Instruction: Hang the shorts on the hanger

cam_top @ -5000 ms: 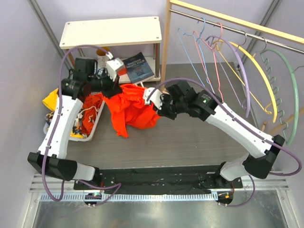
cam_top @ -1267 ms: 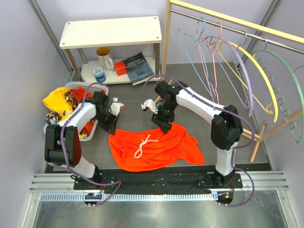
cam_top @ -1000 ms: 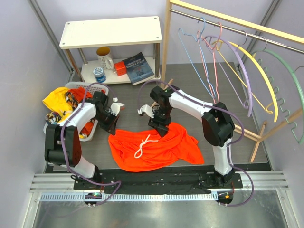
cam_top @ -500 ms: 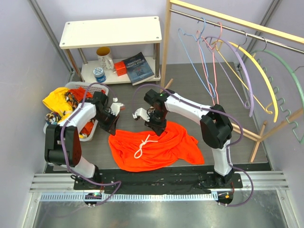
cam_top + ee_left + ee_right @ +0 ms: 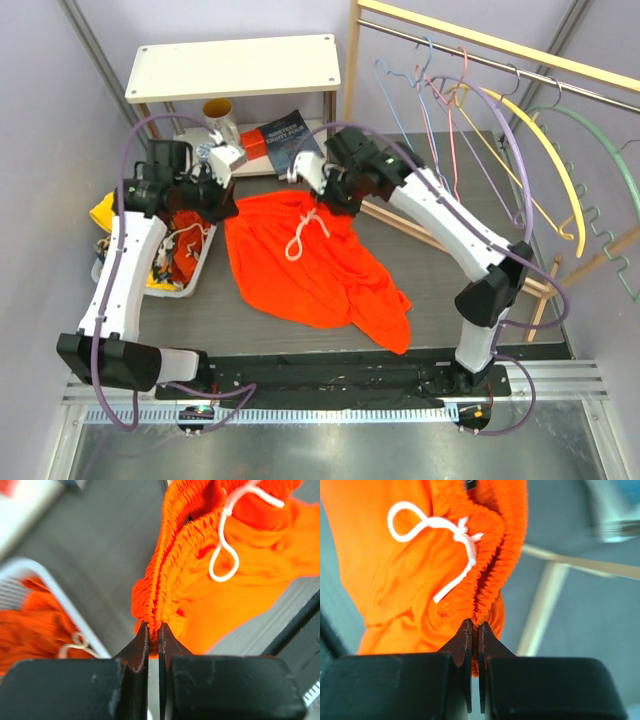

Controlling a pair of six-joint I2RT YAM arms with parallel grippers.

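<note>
The orange shorts with a white drawstring hang spread between my two grippers, their legs trailing down onto the floor at the front right. My left gripper is shut on the waistband's left end. My right gripper is shut on the waistband's right end. The light-blue hanger hangs on the rail at the back right, right of the shorts and apart from them.
A white basket of orange and yellow clothes stands at the left. A white shelf with a mug and a book is behind. Pink, lilac, yellow and green hangers hang on the wooden rack at the right.
Both grippers have lifted the shorts off the floor by the waistband and moved back. The shorts were lying flat at the front; now they hang stretched between the grippers.
</note>
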